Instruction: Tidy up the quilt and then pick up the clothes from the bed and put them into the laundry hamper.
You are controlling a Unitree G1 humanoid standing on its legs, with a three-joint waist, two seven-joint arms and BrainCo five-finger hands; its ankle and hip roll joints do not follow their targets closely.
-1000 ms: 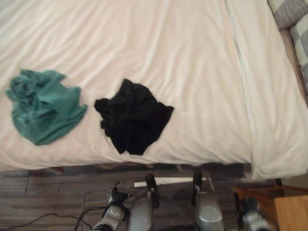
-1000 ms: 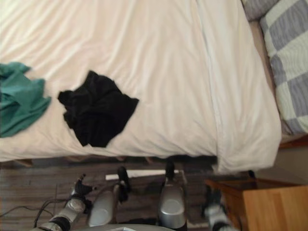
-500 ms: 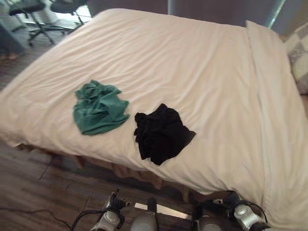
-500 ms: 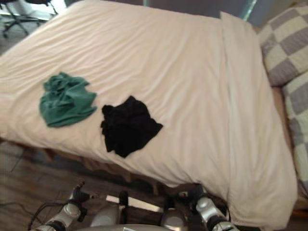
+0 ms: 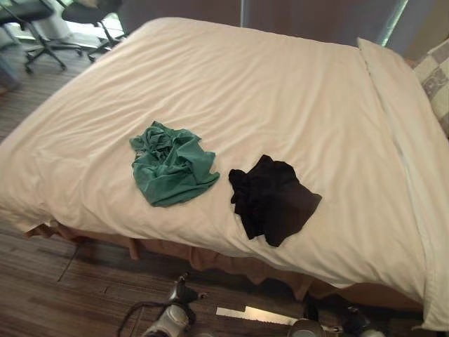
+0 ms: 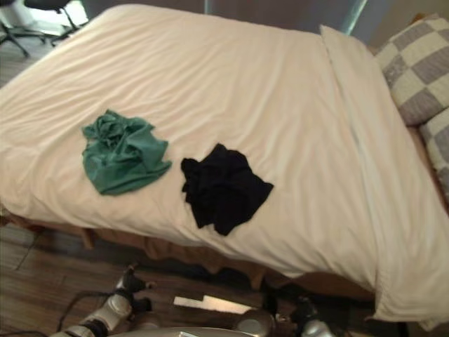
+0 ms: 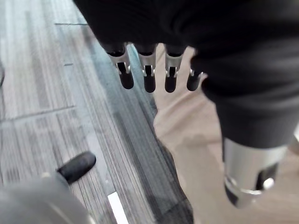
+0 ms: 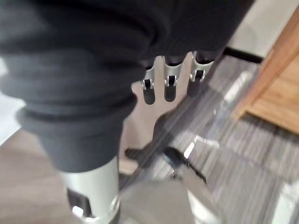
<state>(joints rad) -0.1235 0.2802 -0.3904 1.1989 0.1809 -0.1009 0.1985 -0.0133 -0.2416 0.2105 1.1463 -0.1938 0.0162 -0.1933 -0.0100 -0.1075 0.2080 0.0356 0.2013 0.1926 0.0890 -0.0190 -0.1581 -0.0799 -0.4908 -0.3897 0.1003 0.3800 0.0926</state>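
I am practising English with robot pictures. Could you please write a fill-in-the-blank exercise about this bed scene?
1. The green garment lies on the white ____.
2. The garment nearest the green one is ____ in colour.
3. The left robot hand hangs over the ____, holding nothing.
4. The checkered pillows lie at the robot's ____ side.

Missing words: quilt; black; floor; right

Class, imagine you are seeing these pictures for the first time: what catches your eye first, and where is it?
Two crumpled garments on the pale quilt, near the bed's front edge: a green one on the left and a black one just to its right, apart. Checked pillows lie at the right end.
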